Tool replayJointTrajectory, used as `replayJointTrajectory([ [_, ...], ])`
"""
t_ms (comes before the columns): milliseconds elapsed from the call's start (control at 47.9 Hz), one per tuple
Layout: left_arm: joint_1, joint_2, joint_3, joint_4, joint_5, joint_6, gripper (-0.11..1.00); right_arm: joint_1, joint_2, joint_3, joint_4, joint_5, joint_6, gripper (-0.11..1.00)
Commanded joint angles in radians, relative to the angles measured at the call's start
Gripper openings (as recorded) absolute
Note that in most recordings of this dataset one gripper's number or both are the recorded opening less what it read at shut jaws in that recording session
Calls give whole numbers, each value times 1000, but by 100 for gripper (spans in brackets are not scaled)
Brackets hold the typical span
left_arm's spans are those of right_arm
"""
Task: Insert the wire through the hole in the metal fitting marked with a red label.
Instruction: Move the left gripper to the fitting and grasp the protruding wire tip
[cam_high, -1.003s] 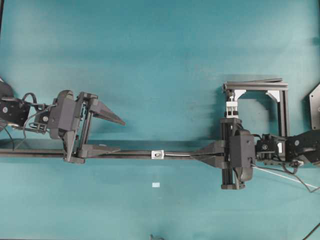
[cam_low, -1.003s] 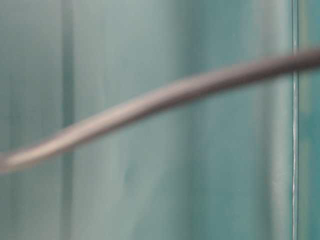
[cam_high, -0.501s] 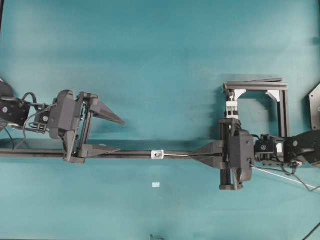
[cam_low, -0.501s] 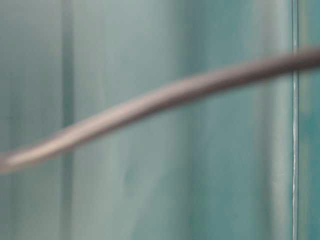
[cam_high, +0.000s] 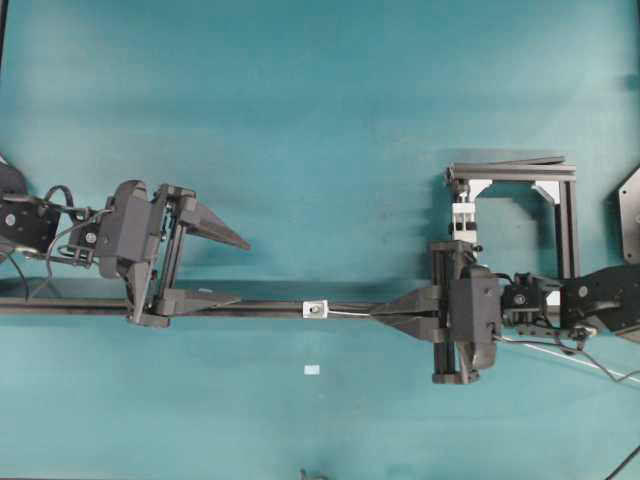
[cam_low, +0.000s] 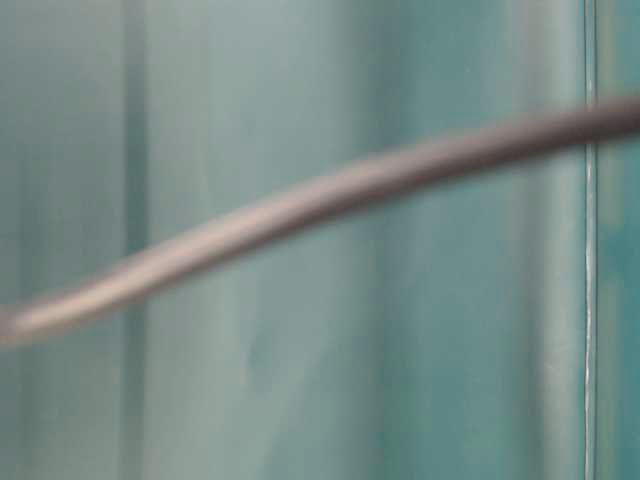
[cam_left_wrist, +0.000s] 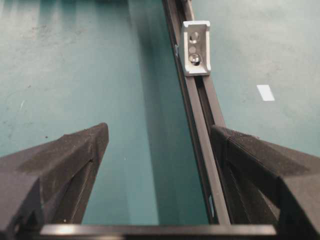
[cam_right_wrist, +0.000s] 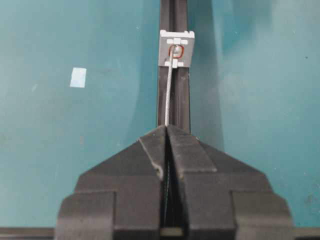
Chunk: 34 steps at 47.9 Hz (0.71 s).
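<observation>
Wire (cam_right_wrist: 169, 90) tip at metal fitting (cam_right_wrist: 176, 48) on black rail (cam_right_wrist: 174, 12), tape square (cam_right_wrist: 78, 77) well aside.

No readable text, brand names, or numbers appear in any view. The only mark is a thin red outline ringing the small dark round hole (cam_right_wrist: 176, 50) in the tiny silver-white square metal fitting (cam_right_wrist: 176, 48); it carries no letters. A small flat pale-blue tape square (cam_right_wrist: 78, 77) on the teal table (cam_right_wrist: 75, 140) is blank.
</observation>
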Motion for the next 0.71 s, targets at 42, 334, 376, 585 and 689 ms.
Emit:
replayJointTrajectory([
  [42, -5, -11, -21, 3, 11, 0, 73, -8, -6, -25, -3, -11, 0, -1],
  [334, -5, -8, -77, 3, 104, 0, 73, -26, 18, -48, -3, -11, -2, -1],
  [376, -5, -8, -87, 3, 117, 0, 73, -29, 20, -51, -5, -12, -2, -1],
  [585, -5, -3, -115, 3, 138, -3, 73, -40, 23, -69, -48, -11, -6, -1],
  [689, -5, 6, -132, 3, 138, -25, 73, -49, 26, -77, -64, -8, -6, -1],
])
